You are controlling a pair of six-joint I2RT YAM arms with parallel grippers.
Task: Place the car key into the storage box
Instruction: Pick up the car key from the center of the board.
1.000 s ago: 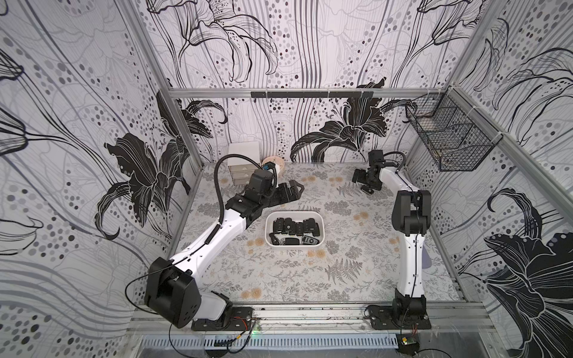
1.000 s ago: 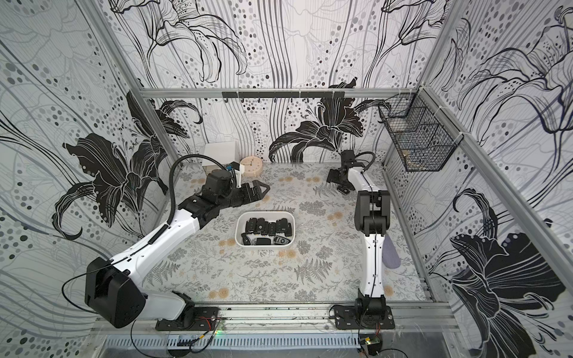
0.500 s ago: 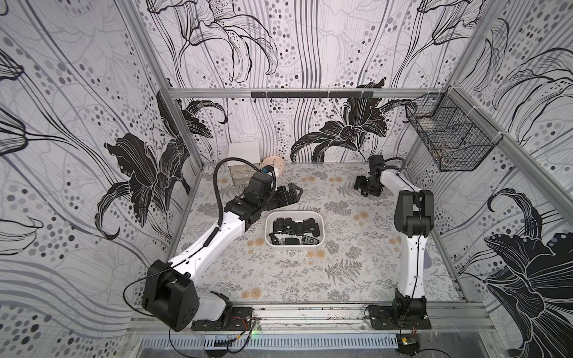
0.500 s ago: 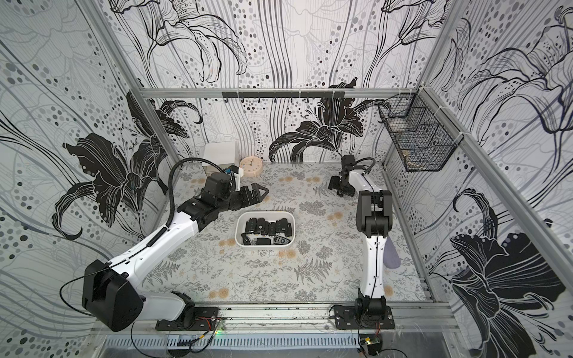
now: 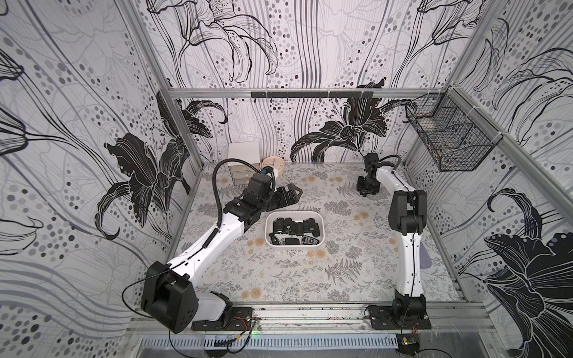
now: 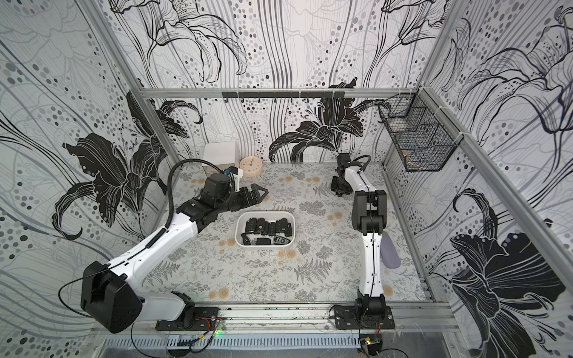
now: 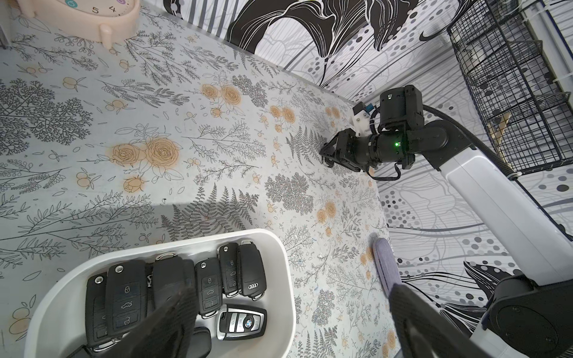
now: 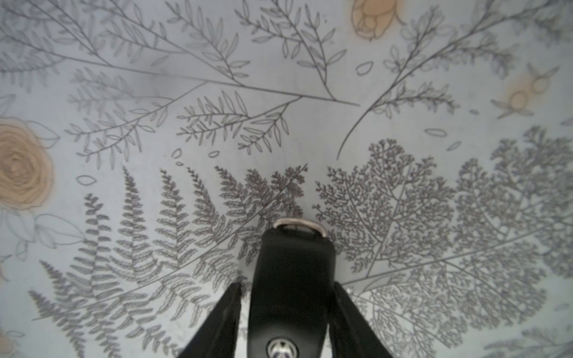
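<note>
FAR CORNER, BENCH: The jaws of the right arm (image 5: 406,214), splayed wide a second ago, have drawn in around a black car key (image 8: 293,263). It lies flat on the flower-printed bench (image 5: 279,272) near the far right corner. The right wrist view shows the jaws closed against the fob's two flanks, its metal ring poking out ahead. The key has not left the bench, so the grasp looks made and the carry is yet to come.

The white storage box (image 5: 294,214) waits at mid-bench, well apart from the key. Two rows of key fobs (image 5: 294,229) already line it, leaving little bare floor for another. The left arm (image 5: 217,238) has scarcely moved and hovers just beside the box's far left corner, jaws spread wide and empty.

Only bare bench lies between key and box. A peach clock (image 5: 273,163) and a white mini drawer cabinet (image 5: 243,152) stand at the back wall. A black wire basket (image 5: 449,139) hangs on the right wall, and a grey pad (image 6: 389,252) lies by the right arm. None crosses the likely route.
</note>
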